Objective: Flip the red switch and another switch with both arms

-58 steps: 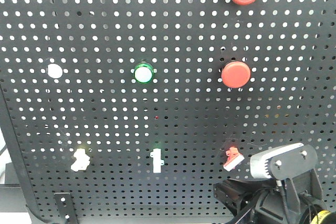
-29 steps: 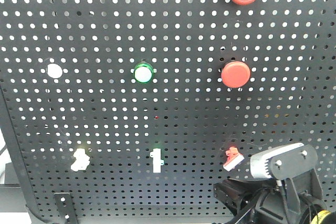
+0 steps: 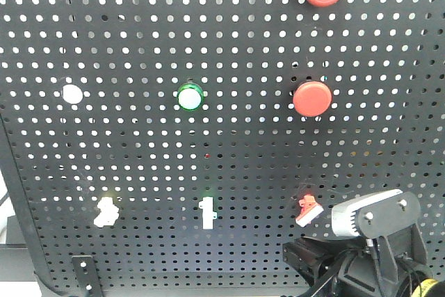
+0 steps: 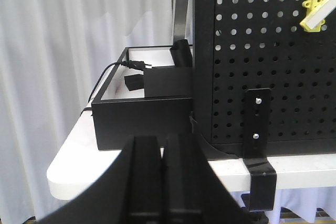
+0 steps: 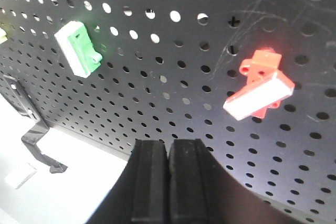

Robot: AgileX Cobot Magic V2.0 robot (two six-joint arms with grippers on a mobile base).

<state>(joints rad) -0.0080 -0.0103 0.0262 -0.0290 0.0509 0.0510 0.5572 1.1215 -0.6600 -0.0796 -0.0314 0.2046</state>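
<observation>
Nothing has visibly moved across the last second: the grey-blocked right arm (image 3: pixel 375 217) sits at the same spot low on the right of the front view, just beside the red switch (image 3: pixel 309 209)

Nearest the wrist cameras, both hands are pressed shut with nothing between the fingers. The right hand (image 5: pixel 167 182) hangs just below and left of the red switch (image 5: pixel 259 91), apart from it, its white-faced lever tilted. The left hand (image 4: pixel 161 182) is low, well short of the pale yellow switch (image 4: pixel 317 11) high on the pegboard (image 4: pixel 273 77) above the white worktop (image 4: pixel 73 161)

Judging by this, neither lever has been pushed yet; the right arm looks almost in place, the left has the longer reach to go. Farther up the board are the green lamp (image 3: pixel 190 97) and two round red buttons (image 3: pixel 312 99), none of them part of the job
</observation>
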